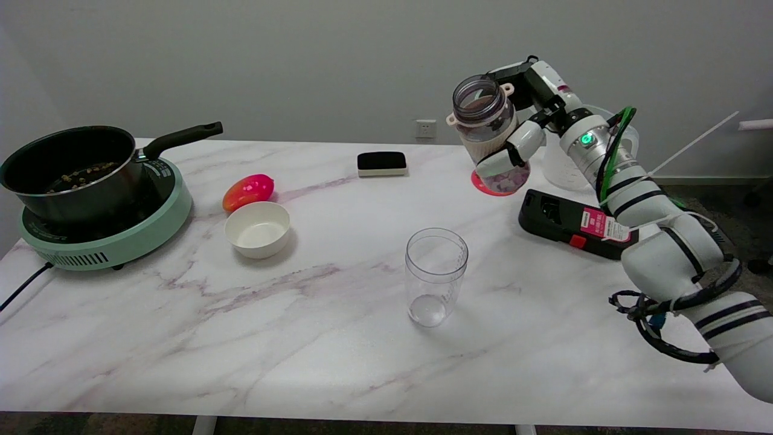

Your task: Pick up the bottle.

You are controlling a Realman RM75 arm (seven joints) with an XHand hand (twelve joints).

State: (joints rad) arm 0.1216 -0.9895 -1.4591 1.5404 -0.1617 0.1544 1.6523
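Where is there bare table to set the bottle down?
The near strip in front of the clear cup is bare, as is the stretch between the white bowl and that cup. It is crowded around the right hand holding the bottle: red coaster, black device.

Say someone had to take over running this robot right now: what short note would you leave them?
Right hand: wrapped around the bottle, gripping it tilted.
Bottle: open-topped, small pieces inside; its base is at the red coaster, far right of the table. Cannot tell whether it has cleared the coaster.
Done: grasp made.
Left: hold it steady, probably without tipping further, so nothing spills.
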